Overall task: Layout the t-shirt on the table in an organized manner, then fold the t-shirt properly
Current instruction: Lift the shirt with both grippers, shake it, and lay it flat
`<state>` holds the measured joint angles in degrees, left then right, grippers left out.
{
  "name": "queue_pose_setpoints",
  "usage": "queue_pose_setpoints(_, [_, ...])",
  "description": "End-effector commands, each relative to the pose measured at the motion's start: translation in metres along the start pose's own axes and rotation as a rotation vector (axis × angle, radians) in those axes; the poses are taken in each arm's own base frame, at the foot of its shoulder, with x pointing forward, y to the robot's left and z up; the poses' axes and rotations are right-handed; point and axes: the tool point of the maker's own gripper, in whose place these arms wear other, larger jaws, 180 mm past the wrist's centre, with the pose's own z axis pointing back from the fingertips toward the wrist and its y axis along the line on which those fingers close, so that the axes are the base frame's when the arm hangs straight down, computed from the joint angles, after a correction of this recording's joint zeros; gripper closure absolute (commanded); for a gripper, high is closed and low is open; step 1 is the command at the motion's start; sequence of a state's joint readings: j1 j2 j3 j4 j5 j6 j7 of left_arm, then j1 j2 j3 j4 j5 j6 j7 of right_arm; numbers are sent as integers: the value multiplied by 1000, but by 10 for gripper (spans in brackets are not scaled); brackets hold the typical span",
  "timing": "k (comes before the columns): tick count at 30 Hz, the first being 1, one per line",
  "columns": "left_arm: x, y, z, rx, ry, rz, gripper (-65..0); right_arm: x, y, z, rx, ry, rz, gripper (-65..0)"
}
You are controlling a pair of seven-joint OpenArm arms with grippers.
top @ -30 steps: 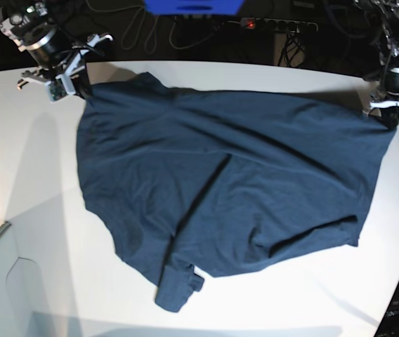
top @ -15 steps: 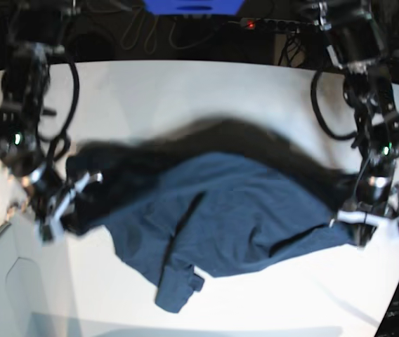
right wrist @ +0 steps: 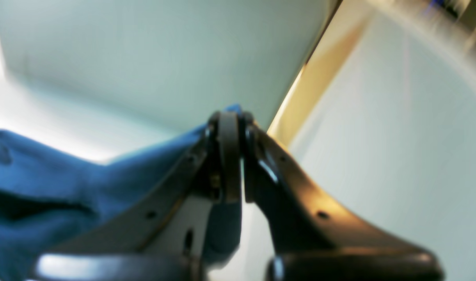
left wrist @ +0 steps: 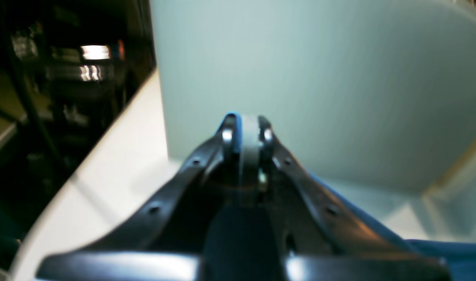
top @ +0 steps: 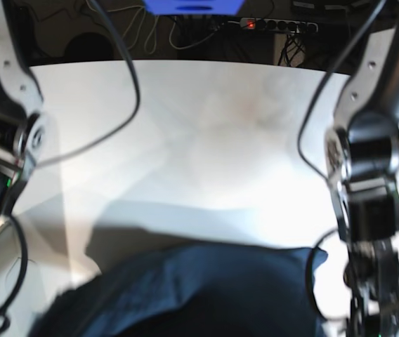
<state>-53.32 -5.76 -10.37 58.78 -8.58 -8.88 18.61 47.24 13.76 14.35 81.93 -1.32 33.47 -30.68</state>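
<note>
The left pincer (left wrist: 247, 121) is closed, its tips pinching a fold of dark blue cloth; the right pincer (right wrist: 231, 117) is also closed on the cloth. Both are slim, dark and wedge-shaped, narrowing to small tips. Between them spans the t-shirt (top: 213, 281), at the near side of the table in the base view. Its far edge sags in soft, shallow curves; the fabric looks thin, matte and limp. Blur and the cut-off frame hide the lower part, so it is perhaps partly lifted, but I cannot tell how much touches the table. The table (top: 185, 119) is broad, white and smooth, with faint shadows.

The step seems to be spreading the shirt out before folding. Doing it well calls for level, evenly matched arms, light tension across the cloth, and a slow lowering so that the hem does not bunch.
</note>
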Motion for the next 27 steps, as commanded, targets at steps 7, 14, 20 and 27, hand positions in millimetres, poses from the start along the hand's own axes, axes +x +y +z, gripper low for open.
queue_pose_setpoints(7, [159,-22,0,-44,-329,-22,-1,139,-38,38,-136,-348,72,0])
queue_pose_setpoints(14, [130,0,38,-8,-351,-76,-1,103,-6,69,-122,-325,131,0])
queue_pose_setpoints(20, [21,28,89,33,-190,-131,-1,4,32,102,-82,-144,61,0])
queue_pose_setpoints(27, [-85,71,168,124,9,-32,-1,-100,72,165,-70,0,-87,0])
